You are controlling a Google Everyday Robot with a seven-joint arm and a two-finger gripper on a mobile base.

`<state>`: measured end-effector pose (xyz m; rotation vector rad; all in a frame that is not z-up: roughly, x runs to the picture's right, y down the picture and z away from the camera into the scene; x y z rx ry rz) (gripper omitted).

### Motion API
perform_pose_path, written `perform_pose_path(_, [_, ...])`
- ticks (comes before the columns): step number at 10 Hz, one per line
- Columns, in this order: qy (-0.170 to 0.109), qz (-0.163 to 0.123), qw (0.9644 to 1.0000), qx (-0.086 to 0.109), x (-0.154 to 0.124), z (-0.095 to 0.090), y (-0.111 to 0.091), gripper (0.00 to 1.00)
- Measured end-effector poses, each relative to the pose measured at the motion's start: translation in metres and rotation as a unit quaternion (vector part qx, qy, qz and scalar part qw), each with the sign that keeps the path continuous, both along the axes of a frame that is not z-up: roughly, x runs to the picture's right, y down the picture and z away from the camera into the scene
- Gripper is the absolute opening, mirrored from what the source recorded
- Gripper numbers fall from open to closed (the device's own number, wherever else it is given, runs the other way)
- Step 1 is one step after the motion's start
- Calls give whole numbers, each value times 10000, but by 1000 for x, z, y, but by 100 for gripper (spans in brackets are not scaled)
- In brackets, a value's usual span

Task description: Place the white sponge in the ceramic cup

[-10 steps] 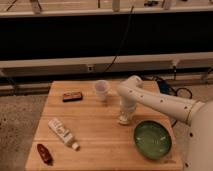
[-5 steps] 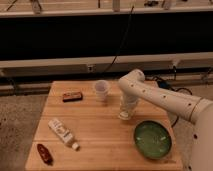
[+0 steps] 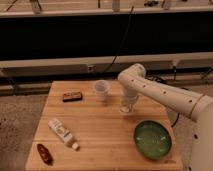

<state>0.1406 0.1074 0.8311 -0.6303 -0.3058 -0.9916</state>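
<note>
**Risks from this position**

1. Unconfirmed grasp. The gripper (image 3: 126,103) hangs low over the wooden table (image 3: 100,122), just right of the ceramic cup (image 3: 101,90). A pale block at its tip, which I take to be the white sponge (image 3: 127,109), is held up clear of the table surface. I cannot tell how firmly the gripper is clamped on it. If I carry it without a firm hold, the sponge may drop on the way.
2. Cup strike. The cup is near, upright, and looks light. A sideways move at this height would likely knock it over, so I would gain height before travelling left.
3. Poor fit. The sponge looks about as wide as the cup mouth. An off-centre release could leave it perched on the rim or let it fall outside.
4. Wrong receptacle. The green bowl (image 3: 152,140) lies toward the near right; a release there would fail the task.

**Arm pose**

The arm (image 3: 162,94) enters from the right, rises to a bend above the table's far edge, then turns down, wrist roughly vertical, gripper pointing at the table.
</note>
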Motion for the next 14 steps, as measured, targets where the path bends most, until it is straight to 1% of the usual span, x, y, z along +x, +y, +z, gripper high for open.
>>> perform_pose_path(2, [-19,-55,9999,136,-6,6,-19,0])
perform_pose_path(4, [-19,-85,9998,199,-7,4,-26,0])
perform_pose_path(7, [-103,-262,9990,358,-21,6,-45,0])
perform_pose_path(11, [-260,-539,9966,571,-34,3,-67,0])
perform_pose_path(12, [-339,-630,9955,625,-44,1,-74,0])
perform_pose_path(13, [-396,-680,9947,655,-51,0,-78,0])
perform_pose_path(14, [-414,-724,9942,675,-52,0,-80,0])
